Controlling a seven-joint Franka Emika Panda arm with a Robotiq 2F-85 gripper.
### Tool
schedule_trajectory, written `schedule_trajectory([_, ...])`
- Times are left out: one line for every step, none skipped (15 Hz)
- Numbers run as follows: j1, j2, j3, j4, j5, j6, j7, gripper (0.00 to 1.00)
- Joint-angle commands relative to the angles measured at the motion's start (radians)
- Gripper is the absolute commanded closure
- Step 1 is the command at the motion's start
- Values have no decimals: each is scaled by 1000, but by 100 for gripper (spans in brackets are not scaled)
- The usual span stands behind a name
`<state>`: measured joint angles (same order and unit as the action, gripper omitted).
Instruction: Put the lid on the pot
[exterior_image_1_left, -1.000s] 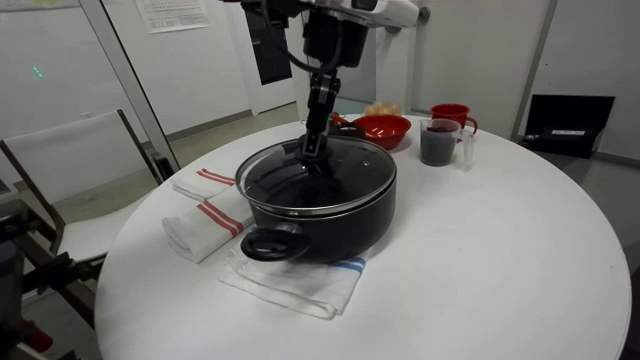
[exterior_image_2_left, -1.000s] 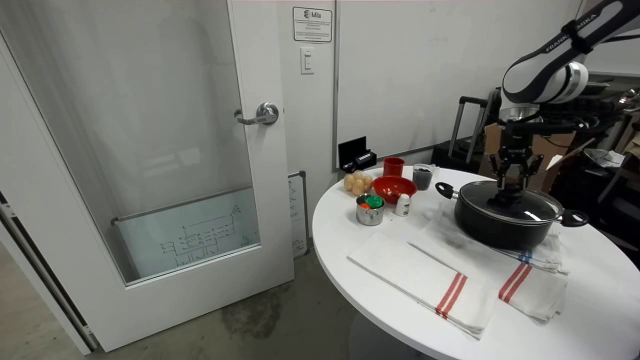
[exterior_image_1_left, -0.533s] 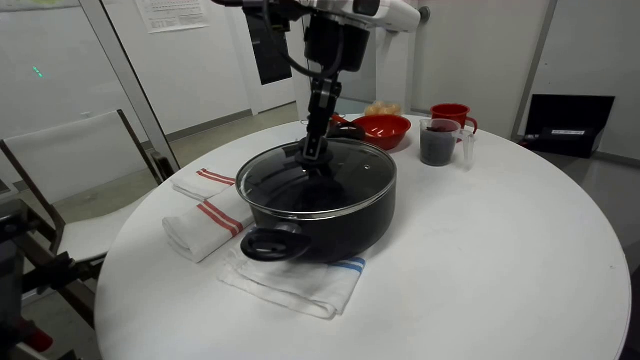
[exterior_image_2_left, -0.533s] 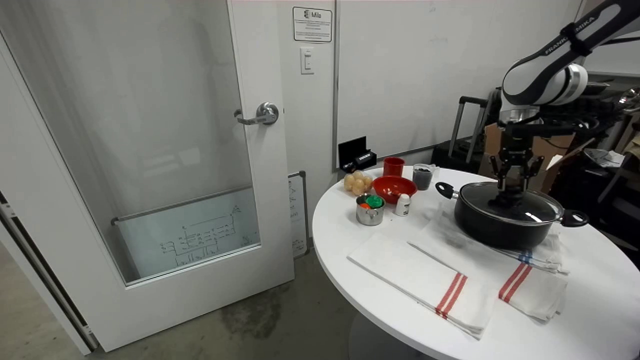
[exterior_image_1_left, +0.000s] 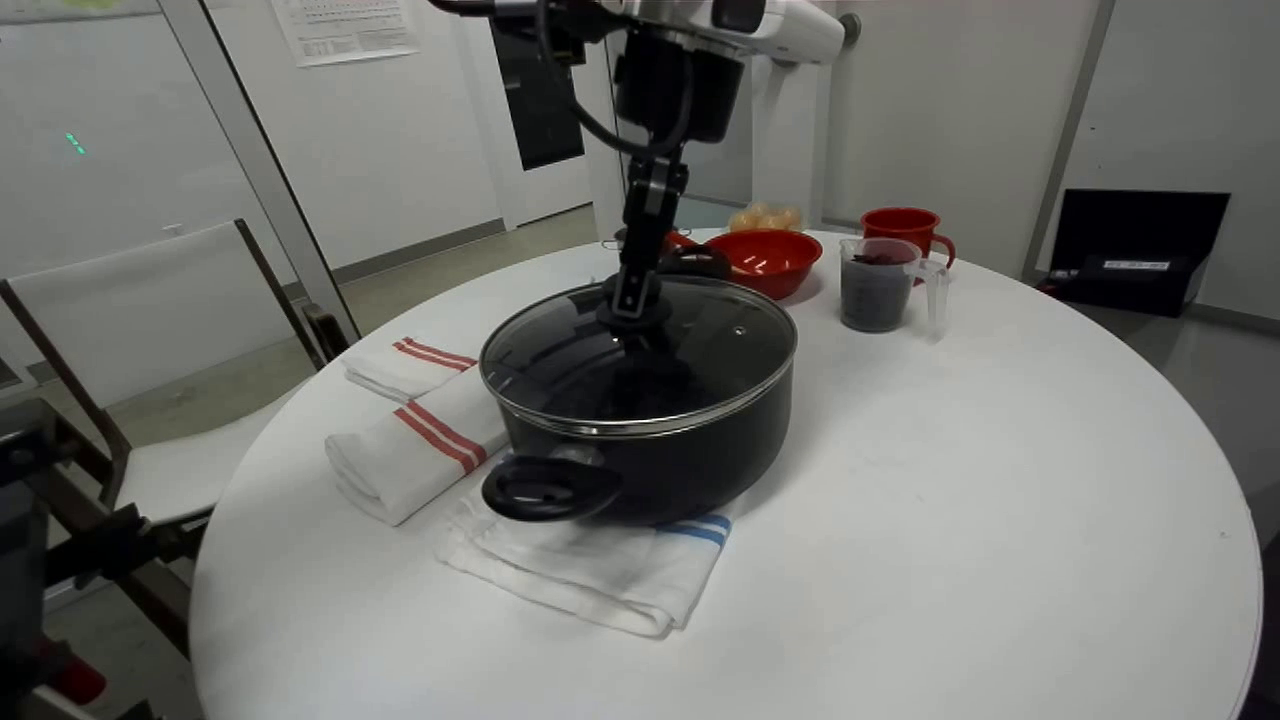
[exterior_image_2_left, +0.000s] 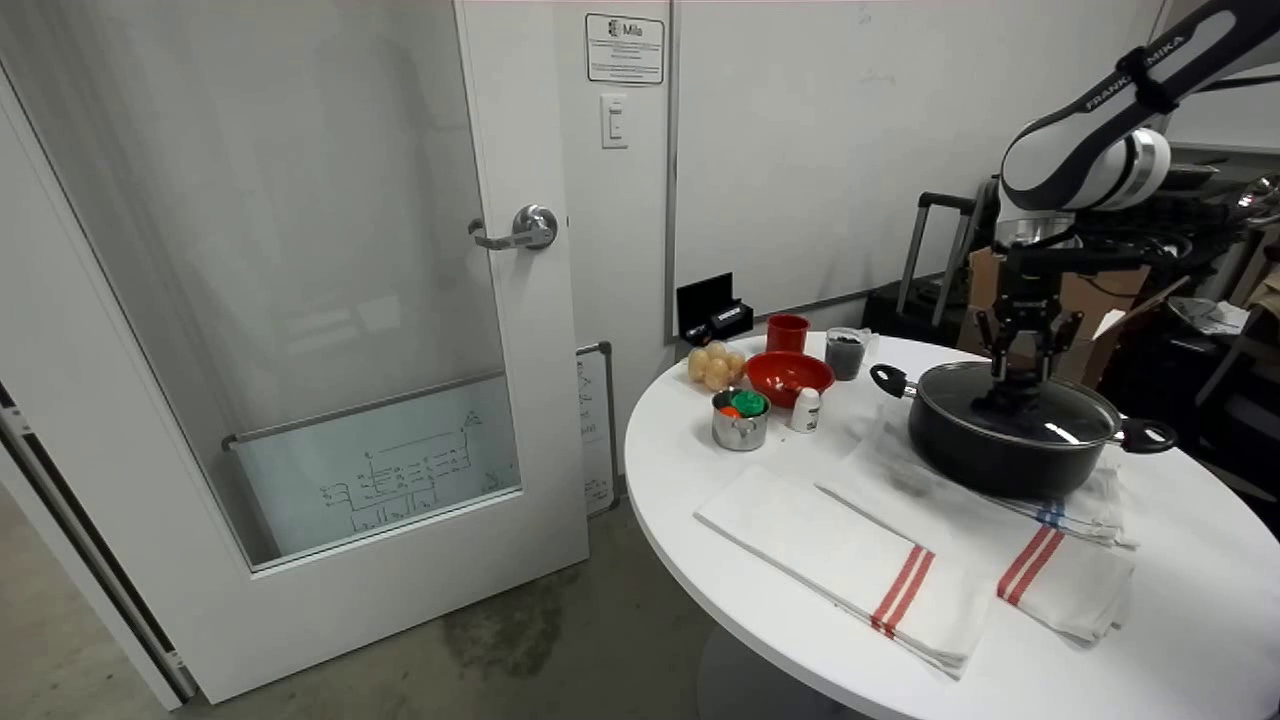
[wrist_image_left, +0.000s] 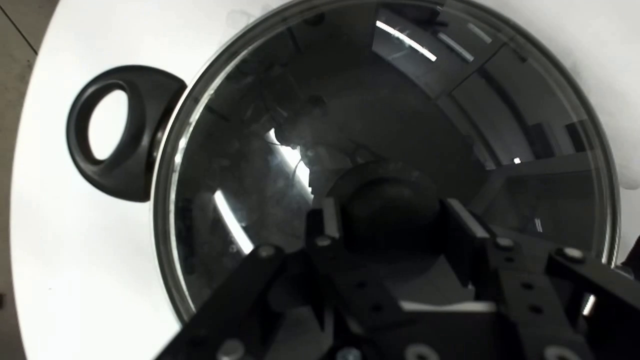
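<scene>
The pot (exterior_image_1_left: 690, 475) is black and wide, with two loop handles, and stands on a folded cloth. The clear glass lid (exterior_image_1_left: 710, 350) with its metal rim lies over the pot's mouth, roughly level. Whether it is fully seated I cannot tell. In an exterior view the pot (exterior_image_2_left: 990, 465) and lid (exterior_image_2_left: 1075, 412) also show. My gripper (exterior_image_1_left: 630, 298) points down at the lid's centre, its fingers either side of the black knob. In the wrist view the gripper (wrist_image_left: 392, 225) is closed around the knob (wrist_image_left: 390, 205); the lid (wrist_image_left: 370, 115) hides the pot's inside.
Folded white cloths with red stripes (exterior_image_1_left: 420, 440) lie beside the pot. A cloth with blue stripes (exterior_image_1_left: 600, 575) is under it. A red bowl (exterior_image_2_left: 789, 378), red mug (exterior_image_2_left: 787, 334), measuring cup (exterior_image_2_left: 845, 354), metal cup (exterior_image_2_left: 740, 430) and white bottle (exterior_image_2_left: 806, 411) stand nearby.
The lid first sank slightly toward the pot, then shifted a little to the right along with my gripper in an exterior view. The pot has hardly moved.
</scene>
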<state>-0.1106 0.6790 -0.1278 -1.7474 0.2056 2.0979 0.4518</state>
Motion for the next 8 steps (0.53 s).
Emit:
schedule_trajectory([1, 6, 0, 30, 25, -8, 2, 74])
schedule_trajectory([0, 9, 1, 32, 25, -6, 1, 74])
schedule_trajectory([-1, 12, 2, 33, 27, -5, -1, 74])
schedule_trajectory([0, 16, 3, 32, 27, 1, -3, 74])
schedule_trajectory([-1, 18, 4, 32, 29, 3, -5, 74])
schedule_trajectory([-1, 22, 6, 31, 30, 10, -7, 74])
schedule_trajectory([-1, 23, 7, 32, 30, 14, -9, 74])
schedule_trajectory([0, 25, 7, 36, 29, 11, -8, 74])
